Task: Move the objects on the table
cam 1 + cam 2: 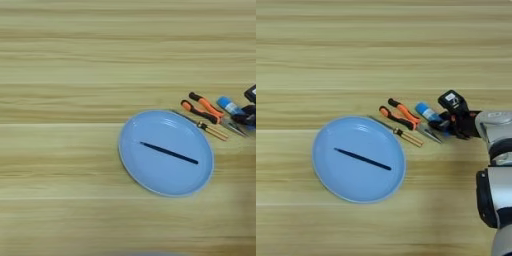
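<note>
A large light-blue oval plate [165,177] lies on the wooden table [75,70], right of its middle. A thin black pen-like stick [169,153] rests slantwise across the plate. To the right of the plate lies a small blue tube [427,111] with a white label. My right gripper [447,114] reaches in from the right edge and stands open at the tube's right end, one black finger [452,100] above it and the other below. The silver forearm [496,127] follows behind it.
Orange-handled pliers [401,114] lie between the plate and the tube. A thin tool with a yellowish handle [408,137] lies just below them, its tip reaching the plate's rim. Bare wood stretches to the left and the far side.
</note>
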